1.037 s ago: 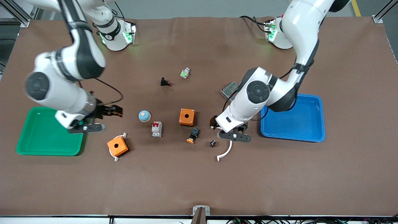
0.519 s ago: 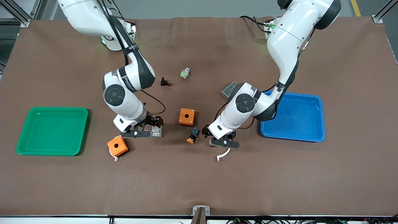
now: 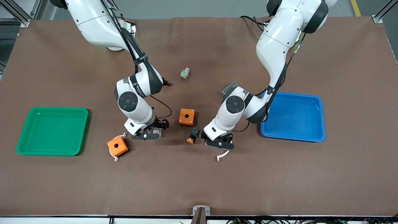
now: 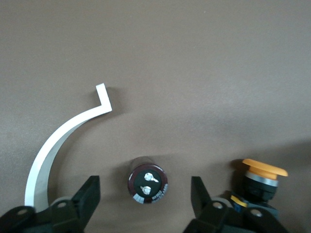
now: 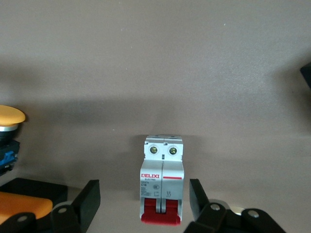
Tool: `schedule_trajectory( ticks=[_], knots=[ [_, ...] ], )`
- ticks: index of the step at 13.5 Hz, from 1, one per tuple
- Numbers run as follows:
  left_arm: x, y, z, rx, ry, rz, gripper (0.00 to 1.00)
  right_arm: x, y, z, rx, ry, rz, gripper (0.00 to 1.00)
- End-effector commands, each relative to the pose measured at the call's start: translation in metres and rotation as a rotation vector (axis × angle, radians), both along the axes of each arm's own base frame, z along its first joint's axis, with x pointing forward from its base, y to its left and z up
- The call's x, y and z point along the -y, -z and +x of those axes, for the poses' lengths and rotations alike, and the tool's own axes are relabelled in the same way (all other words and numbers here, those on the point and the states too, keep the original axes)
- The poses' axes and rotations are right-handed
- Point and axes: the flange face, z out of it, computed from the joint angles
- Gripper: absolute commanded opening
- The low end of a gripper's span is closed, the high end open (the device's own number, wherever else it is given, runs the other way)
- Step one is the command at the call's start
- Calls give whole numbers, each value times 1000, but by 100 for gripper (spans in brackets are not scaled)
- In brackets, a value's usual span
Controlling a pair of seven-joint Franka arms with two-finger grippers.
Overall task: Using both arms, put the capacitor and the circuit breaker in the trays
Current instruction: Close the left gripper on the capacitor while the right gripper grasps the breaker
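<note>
- Two grippers were low over the middle of the brown table (image 3: 199, 174), each with its fingers spread wide and nothing held.
- Left gripper (image 3: 218, 143) sat over the capacitor (image 4: 148, 183), which the arm hid in the front view. In the left wrist view the capacitor stood upright on the table between the two open fingers (image 4: 90, 194), touching neither.
- Beside the capacitor lay a curved white strip (image 3: 224, 154), nearer the front edge of the table, and a black push button with an orange cap (image 3: 193, 135) lay toward the right arm's end.
- Right gripper (image 3: 148, 135) sat over the circuit breaker (image 5: 162, 178). In the right wrist view the breaker lay flat on the table between the open fingers (image 5: 89, 196), its red levers toward the camera, with a gap on each side.
- One orange box (image 3: 187, 116) stood between the two grippers, farther from the front edge than the push button; a second orange box (image 3: 117, 147) lay just beside the right gripper, nearer the front edge.
- Green tray (image 3: 26, 148) rested near the right arm's end of the table and the blue tray (image 3: 314, 136) near the left arm's end, both well apart from the task parts.
</note>
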Motion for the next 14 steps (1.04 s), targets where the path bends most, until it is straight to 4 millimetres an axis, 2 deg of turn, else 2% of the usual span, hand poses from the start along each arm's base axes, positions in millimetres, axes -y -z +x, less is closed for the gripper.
schedule_trajectory(
  ticks=[1,4,5,9,10,12,14],
  knots=[
    [7,2,1,30,0,12,71,-1,4,4,6,-26,-26,73],
    [5,0,4,35,-4,10,63,1,13,3,2,-47,-53,61],
    [3,0,6,38,-7,15,58,3,13,3,2,-44,-53,54],
    [3,-4,10,49,-12,10,46,6,11,5,-6,-35,-56,9],
    [4,-6,10,50,-22,5,44,7,1,6,2,-27,-49,3],
    [5,-7,11,51,-34,-1,36,20,-42,9,-3,-11,-45,0],
    [6,-6,10,49,-37,-1,28,59,-84,19,-9,16,-38,0]
  ],
)
